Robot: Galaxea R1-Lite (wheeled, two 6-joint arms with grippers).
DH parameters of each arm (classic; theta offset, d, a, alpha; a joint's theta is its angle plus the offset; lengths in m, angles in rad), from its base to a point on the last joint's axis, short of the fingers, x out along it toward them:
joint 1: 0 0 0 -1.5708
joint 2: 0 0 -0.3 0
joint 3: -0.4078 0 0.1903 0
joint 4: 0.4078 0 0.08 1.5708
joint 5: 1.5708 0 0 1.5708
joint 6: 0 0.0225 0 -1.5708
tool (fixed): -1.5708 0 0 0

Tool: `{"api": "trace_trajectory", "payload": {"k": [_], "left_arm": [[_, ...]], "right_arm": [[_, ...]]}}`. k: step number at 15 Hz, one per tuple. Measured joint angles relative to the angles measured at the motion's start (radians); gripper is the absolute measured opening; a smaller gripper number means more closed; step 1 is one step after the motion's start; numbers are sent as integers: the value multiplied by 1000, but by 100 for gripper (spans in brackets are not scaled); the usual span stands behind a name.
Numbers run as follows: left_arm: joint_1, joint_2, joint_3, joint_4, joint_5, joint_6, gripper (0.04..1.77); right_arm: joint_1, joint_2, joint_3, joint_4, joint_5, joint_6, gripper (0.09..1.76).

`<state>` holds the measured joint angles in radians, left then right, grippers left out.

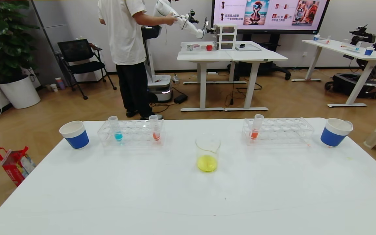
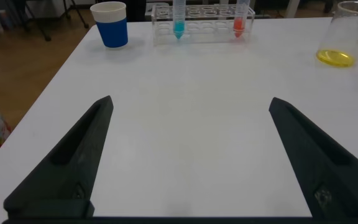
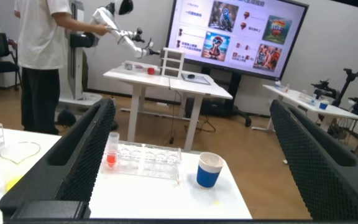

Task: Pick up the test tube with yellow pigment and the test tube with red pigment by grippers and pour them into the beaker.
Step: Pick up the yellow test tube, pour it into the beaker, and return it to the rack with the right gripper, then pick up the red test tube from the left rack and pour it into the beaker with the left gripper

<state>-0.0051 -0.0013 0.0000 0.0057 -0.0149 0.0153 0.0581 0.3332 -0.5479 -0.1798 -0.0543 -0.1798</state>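
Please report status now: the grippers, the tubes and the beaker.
Left gripper and right gripper open, empty. Beaker holds yellow liquid. Red tubes in racks. Path clear.

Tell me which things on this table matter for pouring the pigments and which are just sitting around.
Job things:
beaker, already holding yellow liquid
red pigment tube in the left rack
red pigment tube in the right rack
left gripper and right gripper, both open

Just lying about:
blue-liquid tube
left paper cup
right paper cup
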Motion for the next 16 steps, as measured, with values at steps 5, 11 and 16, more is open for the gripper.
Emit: {"api": "trace_trajectory", "payload": {"k": [5,11,16], "left_arm": [[0,0,0,0,0,0,175],[0,0,0,0,0,0,175],[0,0,0,0,0,0,175]], "right_arm": [[-37,-231,75,171,9,-1,174],[-45,-329,448,107,11,51,174],[-47,-334,544,186,57,121,174]]}}
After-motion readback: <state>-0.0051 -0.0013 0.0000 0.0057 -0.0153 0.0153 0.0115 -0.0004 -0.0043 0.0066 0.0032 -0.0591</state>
